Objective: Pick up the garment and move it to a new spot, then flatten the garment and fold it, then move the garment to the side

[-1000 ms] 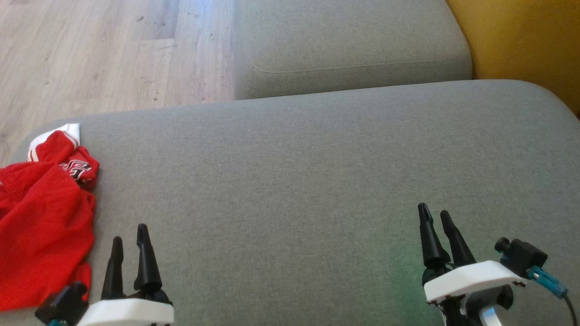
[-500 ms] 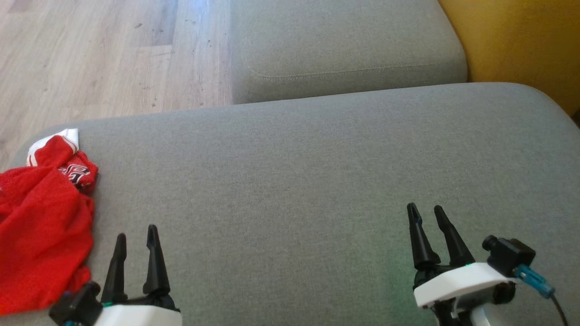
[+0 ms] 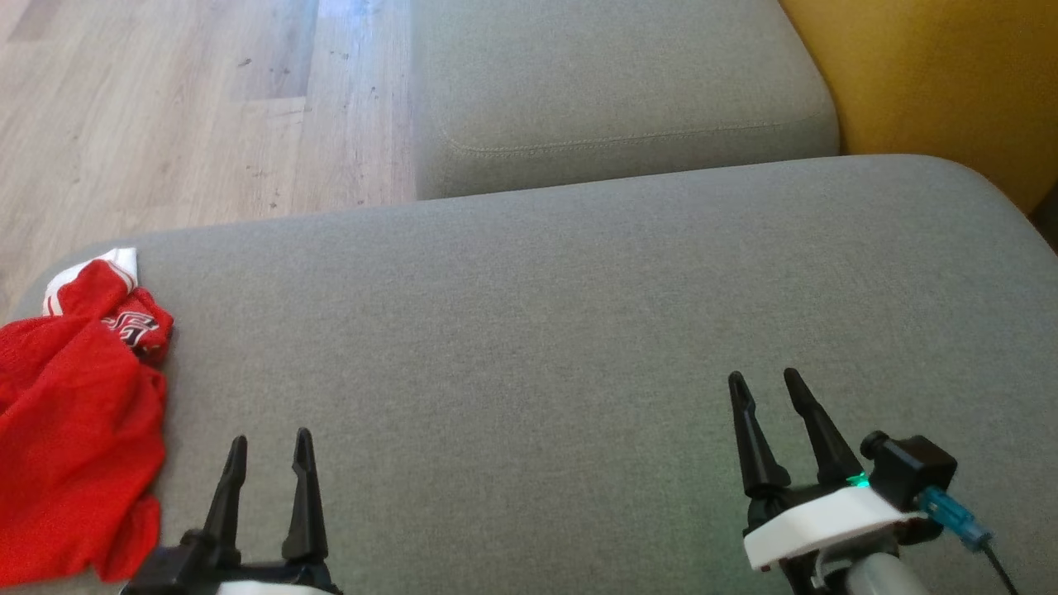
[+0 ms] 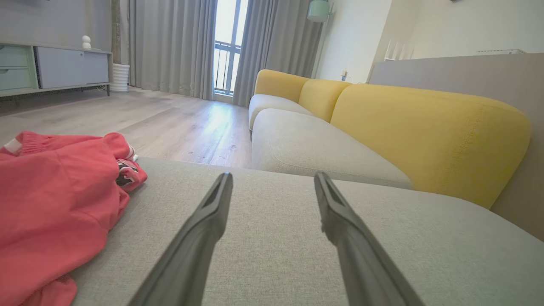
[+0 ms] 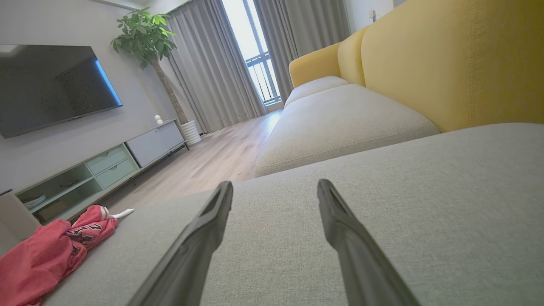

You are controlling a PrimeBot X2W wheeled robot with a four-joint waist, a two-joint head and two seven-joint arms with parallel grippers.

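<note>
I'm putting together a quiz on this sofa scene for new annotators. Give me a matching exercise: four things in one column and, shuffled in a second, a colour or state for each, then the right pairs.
Column one:
1. garment
2. left gripper
3. sofa backrest
4. floor

Column two:
A. yellow
B. jaws open, holding nothing, over the grey cushion
C. pale wood
D. red, crumpled at that cushion's left edge

Pairs: 1-D; 2-B; 3-A; 4-C.
</note>
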